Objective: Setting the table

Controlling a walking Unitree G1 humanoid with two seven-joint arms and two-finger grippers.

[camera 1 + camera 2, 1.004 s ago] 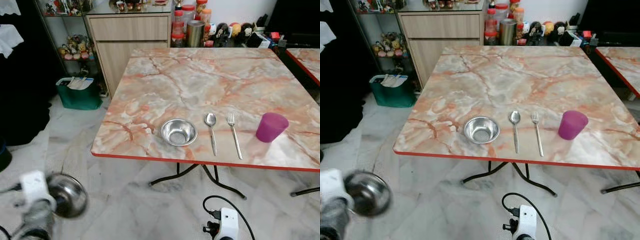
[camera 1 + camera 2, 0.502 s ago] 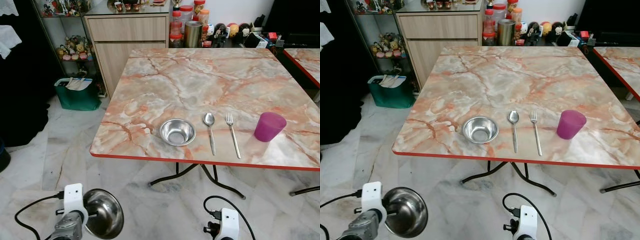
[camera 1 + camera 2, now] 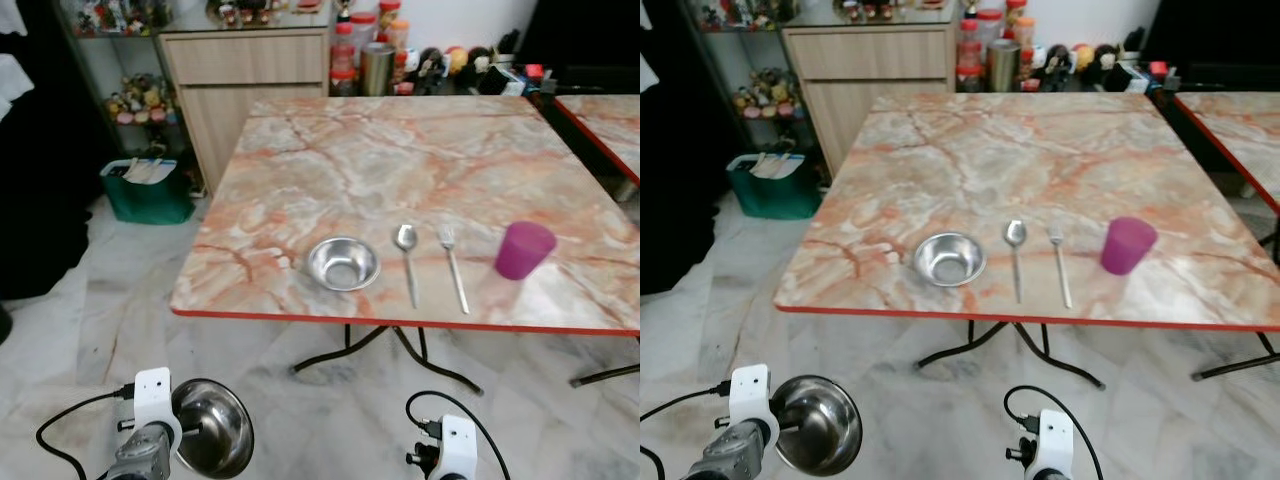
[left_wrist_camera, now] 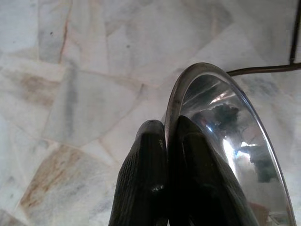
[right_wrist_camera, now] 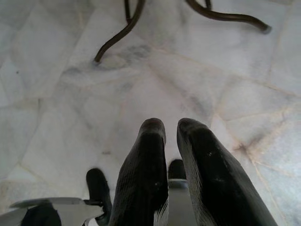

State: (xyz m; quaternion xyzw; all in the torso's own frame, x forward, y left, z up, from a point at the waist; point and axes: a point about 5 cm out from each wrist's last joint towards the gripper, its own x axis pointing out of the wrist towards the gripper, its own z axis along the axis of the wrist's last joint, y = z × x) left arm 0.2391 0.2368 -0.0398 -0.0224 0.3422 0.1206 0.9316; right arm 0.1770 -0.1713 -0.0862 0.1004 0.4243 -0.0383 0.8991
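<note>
**Left gripper holds a steel bowl high over the floor, in front of the set table**

1. Left gripper (image 4: 165, 141): in the left wrist view its two black fingers (image 4: 146, 179) are pressed together on the rim of a shiny steel bowl (image 4: 225, 141), one finger on the outside and one on the inside. In the head views this held bowl (image 3: 212, 428) sits at the end of the left arm, high over the marble floor (image 3: 90, 330), turned on its side with its opening facing the right arm. It is well short of the table's near edge and apart from everything on the table.

2. Right gripper (image 5: 170, 129): it points down at the floor. The two fingers lie close side by side with only a narrow gap, and nothing is between them. The curved black table legs (image 5: 120, 33) show beyond the fingertips.

3. Table (image 3: 400, 150): a marble-pattern top with a red edge. Near its front edge four items stand in a row, each apart from the next:
   - a second steel bowl (image 3: 343, 264), upright, at the robot's left end of the row;
   - a spoon (image 3: 407, 260) beside it, handle toward the robot;
   - a fork (image 3: 452, 265) next, also handle toward the robot;
   - a purple cup (image 3: 522, 250) at the right end, upright.

4. Surroundings: a wooden cabinet (image 3: 250, 70) stands behind the table, with jars and a metal canister (image 3: 378, 68) to its right. A green bin (image 3: 150, 190) rests on the floor beside the cabinet.
</note>
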